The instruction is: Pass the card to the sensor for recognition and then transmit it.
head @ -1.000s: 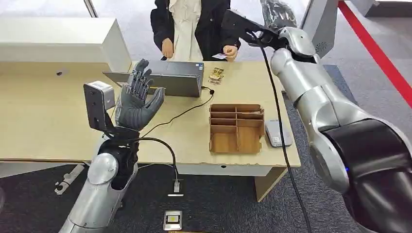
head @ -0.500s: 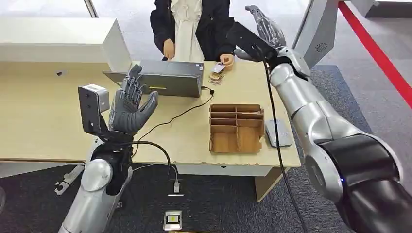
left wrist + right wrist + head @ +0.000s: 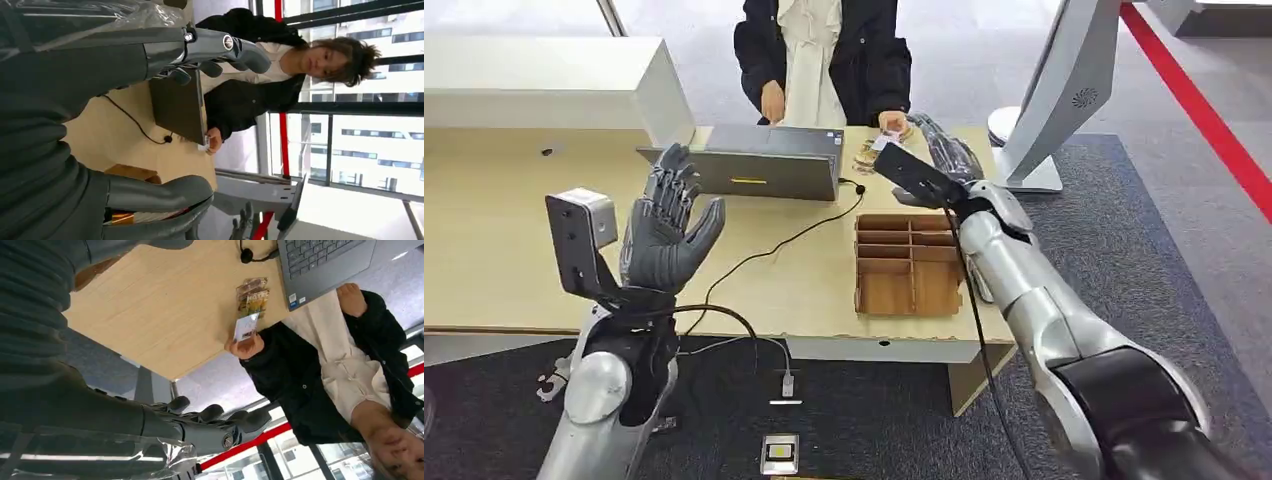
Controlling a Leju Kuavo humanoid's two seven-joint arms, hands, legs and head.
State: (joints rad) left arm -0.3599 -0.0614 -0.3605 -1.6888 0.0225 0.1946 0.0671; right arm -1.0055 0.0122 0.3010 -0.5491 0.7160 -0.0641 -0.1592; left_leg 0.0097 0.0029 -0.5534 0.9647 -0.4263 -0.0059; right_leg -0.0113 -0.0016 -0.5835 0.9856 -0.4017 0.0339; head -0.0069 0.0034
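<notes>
We see person's hand point(image 3: 890, 122) holding card point(image 3: 245, 326) beyond laptop point(image 3: 769, 160); right hand point(image 3: 944, 148) near card, released; left hand point(image 3: 664, 225) raised, fingers spread, empty.

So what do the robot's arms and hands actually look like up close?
Both arms are smooth silver metal shells with black sections at the joints. The left hand and right hand are dark grey and human-shaped, with slim jointed fingers. A boxy silver camera sits on a black bracket at the left wrist, and black cables run along each arm.
</notes>
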